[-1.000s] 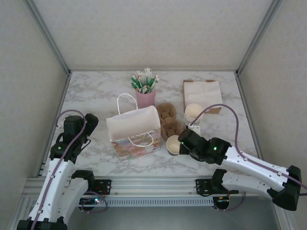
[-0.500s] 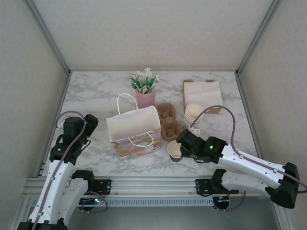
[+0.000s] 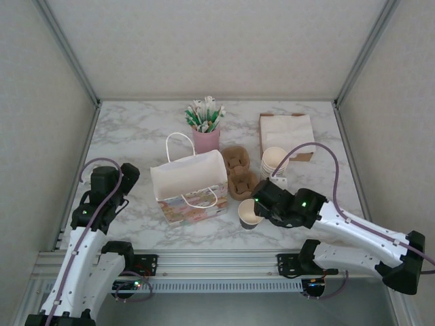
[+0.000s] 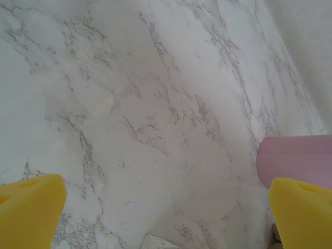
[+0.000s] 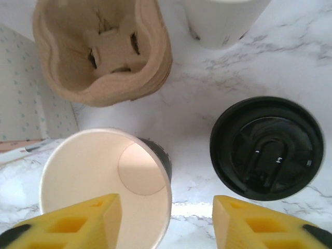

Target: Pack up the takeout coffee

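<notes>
right fingers half open, empty, poised at mouth of lidless cup just right of bag; black lid farther right, unclear whether it caps a cup. risk: finger clips rim, tips cup. left fingers apart, empty, left of bag.

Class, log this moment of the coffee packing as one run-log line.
right pincer: open above table | paper cup: upright, lidless | black lid: on table beside cup, apart | left pincer: open over table

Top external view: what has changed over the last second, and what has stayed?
The open paper cup shifted slightly toward the near edge, with the right gripper beside it opening. The left gripper, gift bag, cup carriers and stacked cups stayed put.
</notes>
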Robot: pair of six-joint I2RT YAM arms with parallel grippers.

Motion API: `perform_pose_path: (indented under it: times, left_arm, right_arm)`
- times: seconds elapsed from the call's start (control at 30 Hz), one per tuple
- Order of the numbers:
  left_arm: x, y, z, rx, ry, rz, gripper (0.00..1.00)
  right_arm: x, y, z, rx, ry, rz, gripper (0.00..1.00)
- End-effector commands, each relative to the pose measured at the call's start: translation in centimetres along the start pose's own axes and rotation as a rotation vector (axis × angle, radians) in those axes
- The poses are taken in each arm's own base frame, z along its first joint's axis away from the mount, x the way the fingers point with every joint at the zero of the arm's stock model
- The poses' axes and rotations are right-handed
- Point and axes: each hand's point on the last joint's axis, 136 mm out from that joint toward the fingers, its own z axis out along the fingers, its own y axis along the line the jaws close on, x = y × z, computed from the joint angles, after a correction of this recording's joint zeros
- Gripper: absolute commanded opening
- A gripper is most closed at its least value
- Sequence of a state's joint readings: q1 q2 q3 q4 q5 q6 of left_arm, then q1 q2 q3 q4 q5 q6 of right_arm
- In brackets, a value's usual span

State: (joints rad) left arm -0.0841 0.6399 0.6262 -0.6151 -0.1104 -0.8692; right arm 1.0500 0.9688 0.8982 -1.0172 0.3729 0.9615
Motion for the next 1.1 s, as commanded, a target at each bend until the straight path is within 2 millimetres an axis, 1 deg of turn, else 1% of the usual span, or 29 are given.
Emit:
perform_pose_path:
  times: [0.0, 0.1, 0.27, 0.4, 0.43, 0.47, 0.53, 0.67, 0.87, 1.07]
  left_arm:
    - [0.3, 0.6, -0.1, -0.019, 0.004, -0.01, 1.0]
    - [0.3, 0.7, -0.1, -0.021, 0.003, -0.015, 1.0]
    - [0.3, 0.6, 0.0, -0.02, 0.003, -0.009, 1.0]
    - [0.6, 0.8, 0.0, -0.021, 0.014, -0.013, 1.0]
    - [0.7, 0.8, 0.1, -0.02, 0.018, -0.011, 1.0]
    - [0.8, 0.9, 0.1, -0.021, 0.021, -0.01, 1.0]
    - [0.8, 0.9, 0.1, -0.023, 0.022, -0.01, 1.0]
    - [0.9, 0.8, 0.2, -0.016, 0.027, -0.008, 1.0]
    - [1.1, 0.8, 0.3, -0.012, 0.034, -0.006, 1.0]
    - [1.3, 0.9, 0.3, -0.012, 0.037, -0.012, 1.0]
  right_arm:
    - [-1.3, -3.1, -2.1, 0.126, -0.055, 0.015, 0.59]
    - [-1.3, -4.6, -2.0, 0.162, -0.034, 0.082, 0.62]
    - [0.0, -6.2, -0.2, 0.169, 0.039, 0.19, 0.74]
    - [1.0, -7.2, 1.6, 0.176, 0.089, 0.27, 0.75]
    - [1.2, -7.0, 2.0, 0.164, 0.1, 0.269, 0.75]
    - [1.1, -7.3, 2.4, 0.167, 0.108, 0.303, 0.75]
    - [1.4, -7.4, 3.3, 0.167, 0.133, 0.331, 0.75]
    - [1.7, -7.2, 4.4, 0.171, 0.155, 0.344, 0.76]
    - [2.1, -7.7, 5.4, 0.2, 0.17, 0.356, 0.8]
    - [2.2, -8.0, 6.1, 0.208, 0.179, 0.375, 0.81]
